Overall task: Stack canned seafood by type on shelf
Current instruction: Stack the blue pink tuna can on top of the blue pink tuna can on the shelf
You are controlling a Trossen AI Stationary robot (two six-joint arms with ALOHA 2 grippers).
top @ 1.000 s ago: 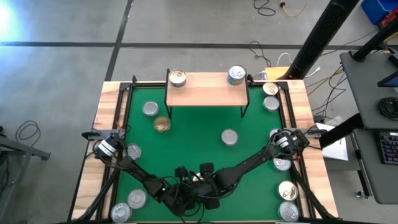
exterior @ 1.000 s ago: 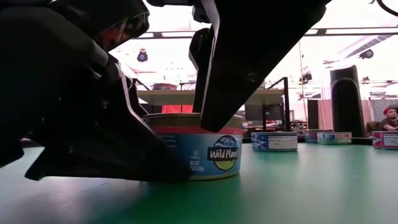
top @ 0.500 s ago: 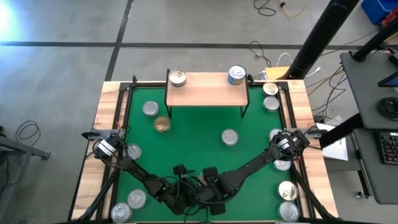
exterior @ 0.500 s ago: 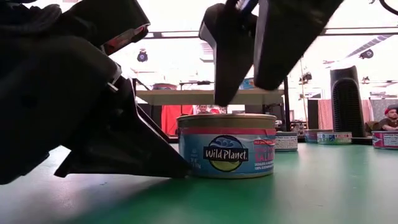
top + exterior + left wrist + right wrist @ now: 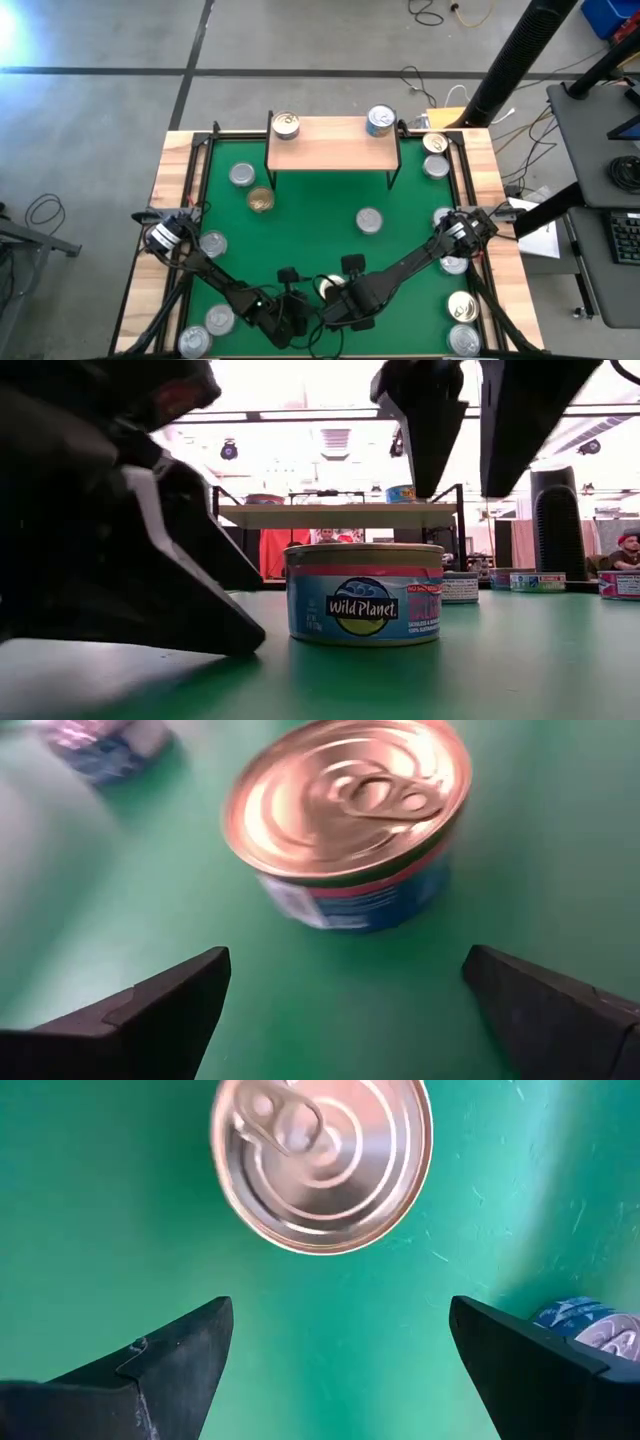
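We see a short round tin (image 5: 364, 594) standing upright on the green table (image 5: 310, 215) near its near edge, flat on its base with its round axis vertical and its pull-tab top facing up; the label side faces the low camera, blue with a pink band. In the wrist views the same tin shows a shiny top with the ring tab lying flat. The left gripper (image 5: 288, 300) sits just left of this tin, low over the mat, with its fingers spread wide and nothing between them; the tin lies beyond the fingertips, not touching them. The right gripper (image 5: 348, 290) hangs just above and to the right of the tin, its fingers also spread apart and clear of the tin. At the far side of the table stands the shelf (image 5: 333, 142), a light-wood board on thin black legs, its long axis running left to right. It carries two upright tins, a gold-topped one (image 5: 285, 124) at its far left corner and a bluish one (image 5: 380, 121) at its far right corner, well apart. Other tins stand scattered on the mat, several along the right and left edges.
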